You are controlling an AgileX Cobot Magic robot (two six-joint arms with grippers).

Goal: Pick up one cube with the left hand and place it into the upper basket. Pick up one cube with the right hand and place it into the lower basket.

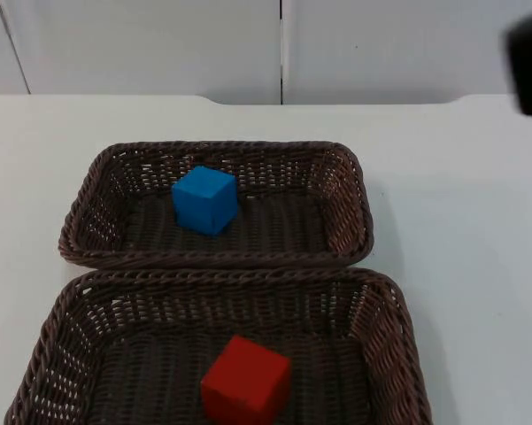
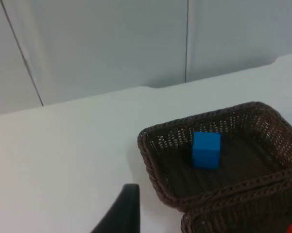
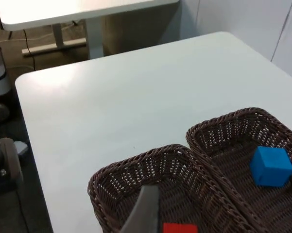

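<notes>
I am judging both drops done: blue cube (image 1: 204,200) in upper basket (image 1: 347,177), red cube (image 1: 246,378) in lower basket (image 1: 394,310) | left gripper (image 2: 119,213), right gripper (image 3: 143,209): I am lifting clear of the rims; finger spread: cannot tell.

Woven wicker baskets (image 1: 80,239), matt cubes (image 1: 204,200)
</notes>
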